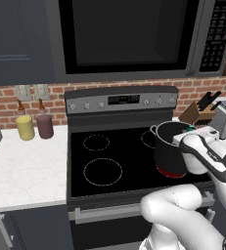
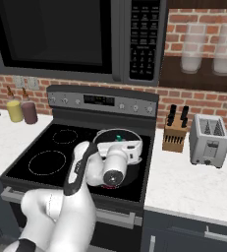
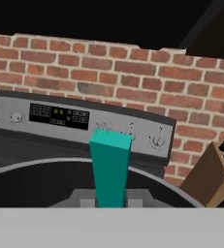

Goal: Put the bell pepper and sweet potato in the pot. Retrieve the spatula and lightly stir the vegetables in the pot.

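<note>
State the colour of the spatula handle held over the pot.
Teal; the spatula handle shows best in the hand view, above the pot.

The pot (image 1: 167,149), tall and dark with a shiny rim, stands upright on the stove's (image 1: 104,161) front right burner, which glows red under it. My spatula's (image 3: 110,167) teal handle rises upright over the pot's mouth; its head is hidden.
</note>
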{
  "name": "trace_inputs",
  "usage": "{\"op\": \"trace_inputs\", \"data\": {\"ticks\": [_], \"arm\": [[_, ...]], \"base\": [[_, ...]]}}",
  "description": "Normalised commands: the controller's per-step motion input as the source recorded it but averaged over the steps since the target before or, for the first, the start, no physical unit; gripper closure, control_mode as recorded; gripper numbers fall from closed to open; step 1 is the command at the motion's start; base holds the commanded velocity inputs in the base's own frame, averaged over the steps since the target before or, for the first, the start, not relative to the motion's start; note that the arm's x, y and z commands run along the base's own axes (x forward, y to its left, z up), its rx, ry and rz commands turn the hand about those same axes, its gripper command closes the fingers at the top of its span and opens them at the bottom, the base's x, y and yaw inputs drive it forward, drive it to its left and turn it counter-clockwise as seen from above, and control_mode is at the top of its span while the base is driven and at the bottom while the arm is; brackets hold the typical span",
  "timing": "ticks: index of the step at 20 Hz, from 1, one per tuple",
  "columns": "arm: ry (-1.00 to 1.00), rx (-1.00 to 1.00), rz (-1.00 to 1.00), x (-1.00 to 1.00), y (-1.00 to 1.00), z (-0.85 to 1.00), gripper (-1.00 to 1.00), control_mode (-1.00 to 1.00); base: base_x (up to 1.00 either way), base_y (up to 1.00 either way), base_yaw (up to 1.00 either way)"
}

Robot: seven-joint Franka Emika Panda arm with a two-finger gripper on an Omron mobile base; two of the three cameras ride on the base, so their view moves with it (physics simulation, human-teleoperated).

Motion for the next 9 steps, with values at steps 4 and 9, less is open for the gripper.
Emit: {"op": "trace_inputs", "data": {"ticks": [4,9], "arm": [[0.02,0.05,0.01,0.0,0.0,0.16,1.0,-1.0],[0.27,0.1,0.0,0.03,0.0,0.08,1.0,-1.0]], "base": [[0.0,0.0,0.0],[0.0,0.0,0.0]]}}
